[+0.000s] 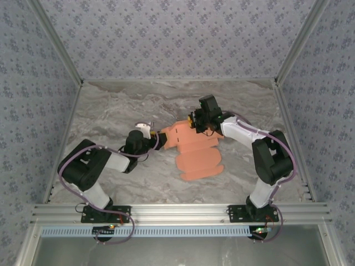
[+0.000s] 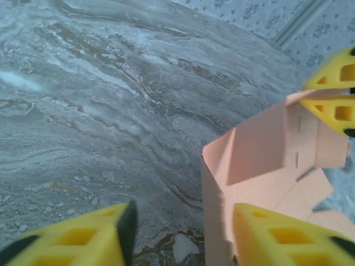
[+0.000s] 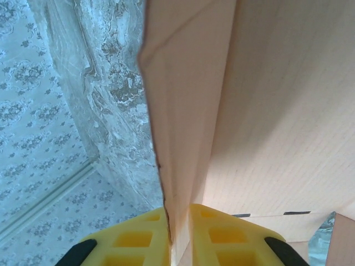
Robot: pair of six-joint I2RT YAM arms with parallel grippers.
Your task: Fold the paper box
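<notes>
mid-fold: the paper box lies mid-tabletop, its far part lifted. the right end effector is clamped on an upright panel. the left end effector stands open, with a box edge just beside one finger. next (my guess) the left must close on that edge. the top view shows the flaps lying flat, and the right wrist view shows the pinch.

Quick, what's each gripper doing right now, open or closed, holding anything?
Left gripper: open, gripping nothing.
Right gripper: closed on the paper box.

The paper box on the table, left hand at its left edge, right hand at its far edge
</notes>
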